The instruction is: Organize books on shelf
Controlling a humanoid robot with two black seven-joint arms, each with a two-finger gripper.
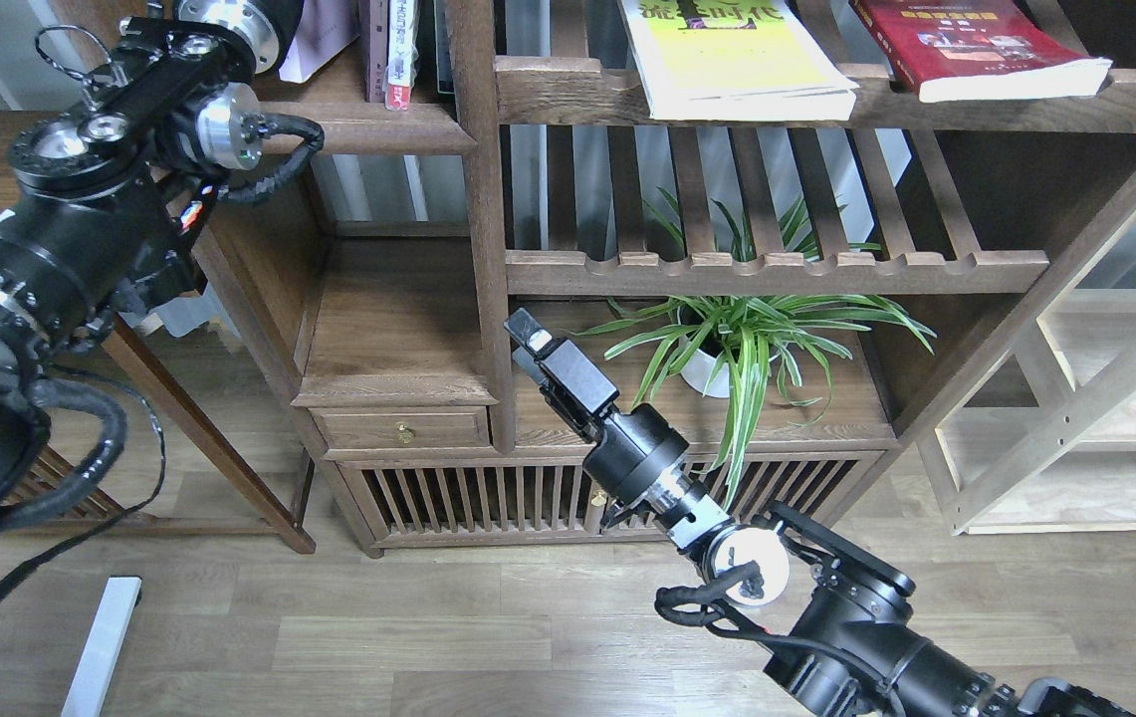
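The yellow-green book (737,60) and the dark red book (976,45) lie flat on a slatted upper shelf at the top right. A corner of the pale lilac book (317,42) shows on the dark solid-plank shelf (368,119) at the top left. It sits next to my left arm's silver wrist (229,20) and is partly hidden by it. My left gripper is past the top edge, out of view. My right gripper (526,334) hangs low in front of the bookcase post, empty. Its fingers cannot be told apart.
Narrow upright books with pink-and-white spines (398,50) stand on the solid shelf beside the post. A potted spider plant (727,349) sits in the lower compartment right of my right gripper. Left of the post is a small drawer (403,428). A pale wooden rack (1075,418) stands at the right.
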